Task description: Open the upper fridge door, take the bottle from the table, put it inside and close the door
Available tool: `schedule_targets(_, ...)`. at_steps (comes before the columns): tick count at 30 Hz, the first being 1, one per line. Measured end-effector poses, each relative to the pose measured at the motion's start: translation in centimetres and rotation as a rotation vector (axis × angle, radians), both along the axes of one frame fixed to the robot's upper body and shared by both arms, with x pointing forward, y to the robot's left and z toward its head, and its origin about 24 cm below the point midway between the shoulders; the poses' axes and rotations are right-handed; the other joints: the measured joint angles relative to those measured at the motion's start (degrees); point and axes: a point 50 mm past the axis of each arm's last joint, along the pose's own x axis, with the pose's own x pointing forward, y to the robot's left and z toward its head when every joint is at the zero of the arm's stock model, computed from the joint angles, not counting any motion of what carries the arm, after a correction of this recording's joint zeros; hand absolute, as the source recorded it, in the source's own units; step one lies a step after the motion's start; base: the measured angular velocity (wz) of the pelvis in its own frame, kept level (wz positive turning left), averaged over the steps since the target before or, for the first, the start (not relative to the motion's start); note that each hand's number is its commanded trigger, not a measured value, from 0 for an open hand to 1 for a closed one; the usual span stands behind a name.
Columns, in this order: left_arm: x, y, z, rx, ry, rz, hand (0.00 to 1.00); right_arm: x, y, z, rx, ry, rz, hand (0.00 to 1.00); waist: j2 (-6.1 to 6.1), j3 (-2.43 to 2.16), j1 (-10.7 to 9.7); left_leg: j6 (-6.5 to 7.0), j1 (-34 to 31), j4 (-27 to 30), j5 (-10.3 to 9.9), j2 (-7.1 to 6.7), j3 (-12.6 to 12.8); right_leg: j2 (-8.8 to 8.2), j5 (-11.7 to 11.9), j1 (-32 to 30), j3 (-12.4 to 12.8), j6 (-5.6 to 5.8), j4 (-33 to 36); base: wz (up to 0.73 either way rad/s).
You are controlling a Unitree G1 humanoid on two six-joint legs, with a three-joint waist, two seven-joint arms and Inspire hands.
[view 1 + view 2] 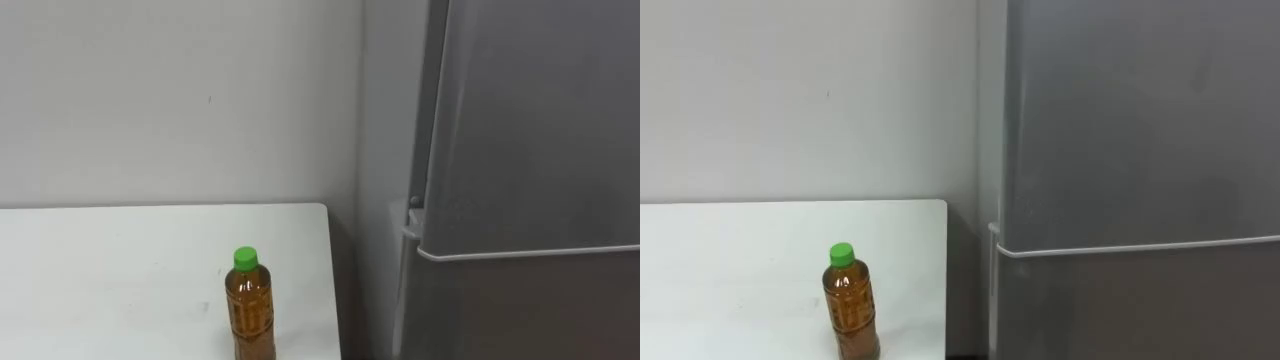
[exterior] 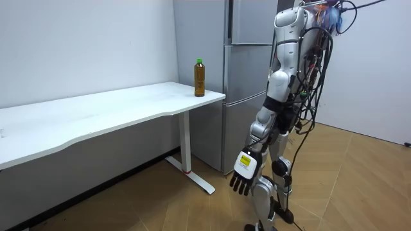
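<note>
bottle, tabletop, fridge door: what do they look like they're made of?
Bottle: likely clear plastic, with amber liquid showing through the ribbed wall; green cap is opaque plastic.
Tabletop: matte white, probably laminate board.
Fridge door: grey brushed metal or metal-look finish, with a soft sheen.

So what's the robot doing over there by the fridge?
The robot stands facing the tall grey metal fridge, and both fridge doors are shut. The clear plastic bottle of brown drink with a green cap stands upright on the white table, near the corner beside the fridge. Nothing is holding it. The left robot hand hangs open by the robot's leg, so picking up the bottle hasn't started yet.
</note>
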Motion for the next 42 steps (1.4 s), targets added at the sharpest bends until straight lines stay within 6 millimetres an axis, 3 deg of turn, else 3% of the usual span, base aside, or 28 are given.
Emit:
schedule_targets(14,0.2,0.1,0.0,0.014,0.007,-0.055,0.0,0.0,-0.1,0.0,-0.012,0.003,0.008,0.0,0.11,-0.03,-0.01,0.0,0.03,-0.44,0.0,-0.03,-0.04,0.03,0.02,-0.11,0.02,0.01,0.05,0.0)
schedule_targets(22,0.3,0.0,0.0,0.008,-0.025,0.044,0.0,0.1,-0.2,0.0,-0.028,0.001,0.031,0.0,0.23,-0.02,0.51,0.0,0.07,0.05,0.0,0.0,0.03,0.04,0.03,-0.04,0.26,0.0,0.13,0.0)
schedule_targets(28,3.3,1.7,1.0,0.101,-0.26,0.347,0.0,0.1,-0.5,0.1,-0.048,0.002,0.042,0.0,0.74,0.09,0.56,0.0,-0.13,0.13,0.0,0.08,-0.07,0.02,0.03,-0.11,-0.31,-0.03,0.17,0.02)
schedule_targets(32,7.5,3.9,3.4,0.157,-0.538,0.507,0.0,0.3,-1.2,0.3,-0.082,-0.009,0.049,0.0,1.48,-0.04,0.71,-0.01,0.18,-0.43,-0.03,0.03,-0.21,0.04,0.01,-0.19,-0.28,-0.02,0.2,0.01)
schedule_targets(36,11.1,4.7,5.9,0.194,-0.764,0.503,0.0,0.2,-1.8,0.5,-0.121,-0.036,0.076,0.0,2.66,-0.03,0.34,0.0,0.55,-0.56,-0.02,-0.03,-0.05,0.02,-0.05,-0.2,0.23,0.0,1.01,-0.05)
schedule_targets(40,13.9,5.1,8.6,0.215,-0.936,0.48,0.0,-0.1,-2.1,0.7,-0.142,-0.054,0.08,0.0,2.85,-0.23,0.36,-0.02,-0.05,-0.37,-0.01,0.0,-0.07,-0.02,-0.09,-0.73,0.21,-0.05,1.08,0.0)
schedule_targets(42,15.9,5.2,11.3,0.237,-1.087,0.458,0.0,-0.1,-2.1,0.7,-0.143,-0.055,0.089,0.0,3.04,-0.37,0.45,-0.02,-0.04,-0.34,0.01,0.0,-0.15,-0.01,-0.08,-0.99,0.16,-0.05,1.11,0.0)
